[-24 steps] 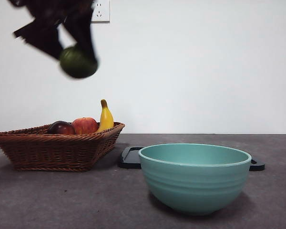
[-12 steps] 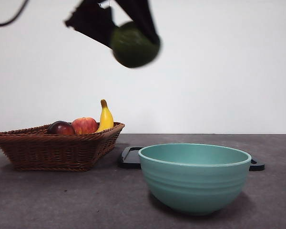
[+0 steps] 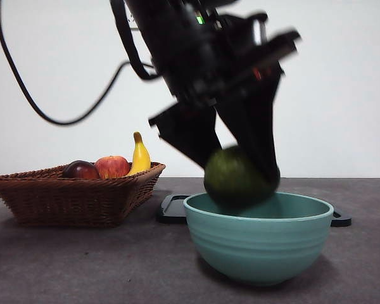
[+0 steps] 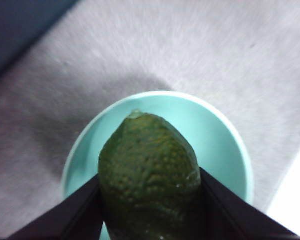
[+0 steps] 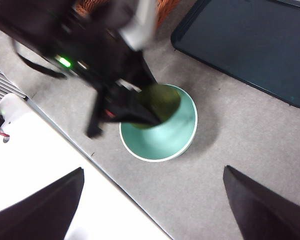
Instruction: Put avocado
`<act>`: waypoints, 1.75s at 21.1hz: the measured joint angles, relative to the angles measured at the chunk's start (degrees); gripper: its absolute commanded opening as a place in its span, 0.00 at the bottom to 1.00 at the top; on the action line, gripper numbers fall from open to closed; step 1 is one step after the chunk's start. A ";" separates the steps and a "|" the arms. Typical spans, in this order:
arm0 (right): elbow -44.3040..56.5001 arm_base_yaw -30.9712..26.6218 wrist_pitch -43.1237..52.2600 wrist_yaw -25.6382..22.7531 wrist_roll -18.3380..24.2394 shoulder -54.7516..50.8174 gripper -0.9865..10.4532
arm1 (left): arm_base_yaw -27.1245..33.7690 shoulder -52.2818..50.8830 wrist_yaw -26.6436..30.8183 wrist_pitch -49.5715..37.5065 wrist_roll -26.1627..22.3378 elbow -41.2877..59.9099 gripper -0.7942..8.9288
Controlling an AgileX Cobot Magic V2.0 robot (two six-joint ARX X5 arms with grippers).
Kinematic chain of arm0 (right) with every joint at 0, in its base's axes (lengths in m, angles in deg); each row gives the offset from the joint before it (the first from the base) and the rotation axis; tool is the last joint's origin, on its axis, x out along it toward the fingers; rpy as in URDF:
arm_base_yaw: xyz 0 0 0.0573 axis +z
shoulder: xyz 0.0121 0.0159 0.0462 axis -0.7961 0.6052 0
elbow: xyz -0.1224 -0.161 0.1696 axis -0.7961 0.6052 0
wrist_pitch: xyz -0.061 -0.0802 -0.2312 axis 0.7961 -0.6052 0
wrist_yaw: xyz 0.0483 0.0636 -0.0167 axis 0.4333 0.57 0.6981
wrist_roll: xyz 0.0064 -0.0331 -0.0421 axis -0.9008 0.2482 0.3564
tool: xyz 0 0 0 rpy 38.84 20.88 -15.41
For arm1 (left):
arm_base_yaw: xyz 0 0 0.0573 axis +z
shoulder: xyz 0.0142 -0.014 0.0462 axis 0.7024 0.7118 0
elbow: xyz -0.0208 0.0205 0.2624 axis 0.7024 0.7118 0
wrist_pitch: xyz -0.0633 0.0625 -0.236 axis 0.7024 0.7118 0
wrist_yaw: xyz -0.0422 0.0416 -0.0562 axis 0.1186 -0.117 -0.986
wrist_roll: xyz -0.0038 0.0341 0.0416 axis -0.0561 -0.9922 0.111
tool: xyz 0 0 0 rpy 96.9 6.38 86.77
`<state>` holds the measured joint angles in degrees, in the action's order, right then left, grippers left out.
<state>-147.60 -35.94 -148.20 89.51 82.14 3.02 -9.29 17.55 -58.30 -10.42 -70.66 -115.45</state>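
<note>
Avocado (image 3: 235, 176) right at the teal bowl's (image 3: 259, 244) rim

Left claw (image 3: 240, 166) is pinching it just above the bowl; the basket (image 3: 69, 199) has 1 apple (image 3: 113, 166), 1 banana (image 3: 140, 155), 1 dark fruit (image 3: 82, 170). Right claw (image 5: 150, 200) hangs spread wide.

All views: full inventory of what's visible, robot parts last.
avocado: 1, dark green, held between the left gripper's jaws, at the bowl's rim
bowl: 1, teal, on the table in front, to the right of the basket
basket: 1, brown wicker, on the table at left
apple: 1, red, in the basket
dark fruit: 1, red-purple, in the basket beside the apple
banana: 1, yellow, upright in the basket
tray: 1, black, flat on the table behind the bowl
table: 1, grey
wall socket: 1, white, on the wall, mostly hidden by the arm
left gripper: 1, black, shut on the avocado over the bowl
right gripper: 1, black, jaws open, high above the table
</note>
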 measured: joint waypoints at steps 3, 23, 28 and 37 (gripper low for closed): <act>0.00 0.00 0.02 0.00 0.00 0.00 0.48 | -0.59 2.95 1.22 -1.07 -0.02 0.00 0.27; 0.00 0.00 0.02 0.00 0.00 0.00 0.48 | -2.43 5.77 1.31 -1.46 0.04 0.00 0.48; 0.00 0.00 0.02 0.00 0.00 0.00 0.48 | -2.43 5.77 1.31 -0.57 0.17 0.00 0.47; 0.00 0.00 0.02 0.00 0.00 0.00 0.48 | -2.43 -0.94 1.31 -0.09 0.20 -2.34 0.47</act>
<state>-147.60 -35.94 -148.18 89.51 82.14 3.02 -11.72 16.61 -56.99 -10.50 -70.46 -117.79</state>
